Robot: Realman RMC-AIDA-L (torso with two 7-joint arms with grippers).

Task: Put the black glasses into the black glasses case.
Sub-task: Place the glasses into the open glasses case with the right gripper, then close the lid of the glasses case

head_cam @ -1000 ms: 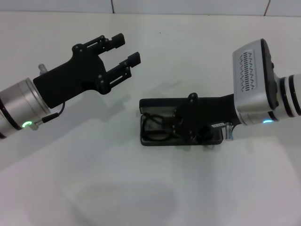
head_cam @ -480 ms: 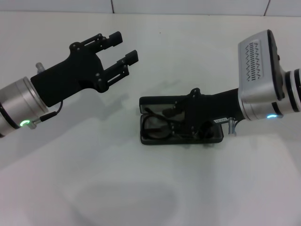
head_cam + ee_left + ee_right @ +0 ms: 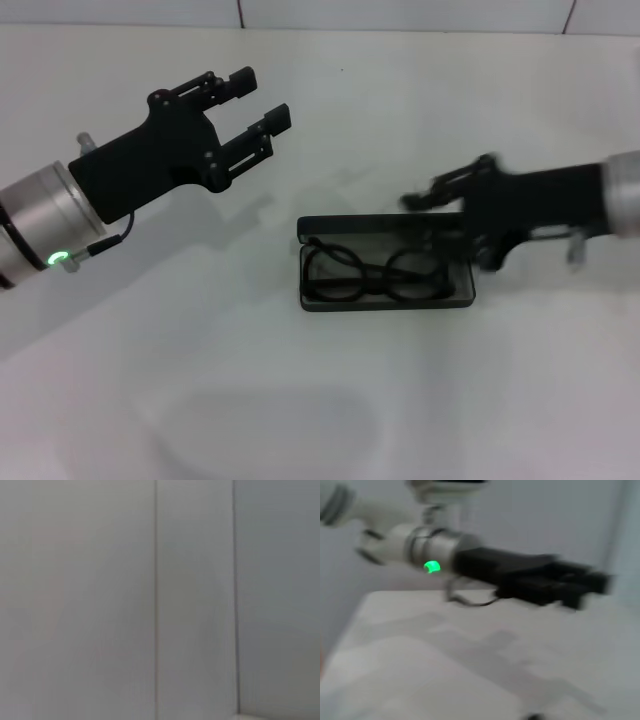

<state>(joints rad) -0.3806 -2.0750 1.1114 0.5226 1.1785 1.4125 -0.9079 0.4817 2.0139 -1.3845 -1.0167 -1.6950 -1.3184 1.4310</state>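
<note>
The black glasses (image 3: 372, 276) lie flat inside the open black glasses case (image 3: 388, 303), which sits mid-table with its lid (image 3: 360, 223) standing along the far side. My right gripper (image 3: 447, 228) hovers blurred over the case's right end, fingers spread and holding nothing, clear of the glasses. My left gripper (image 3: 258, 98) is raised up and to the left of the case, open and empty. The right wrist view shows that left gripper (image 3: 565, 586) and its arm with a green light (image 3: 432, 567) over the white table. The left wrist view shows only a plain wall.
The white table (image 3: 300, 400) runs to a wall at the back (image 3: 400, 12). A faint pale oval patch (image 3: 265, 430) lies on the tabletop near the front.
My right gripper has let go of the glasses and drawn up and back to the right, still over the case's right end. The glasses now rest uncovered in the case. The left gripper barely shifted.
</note>
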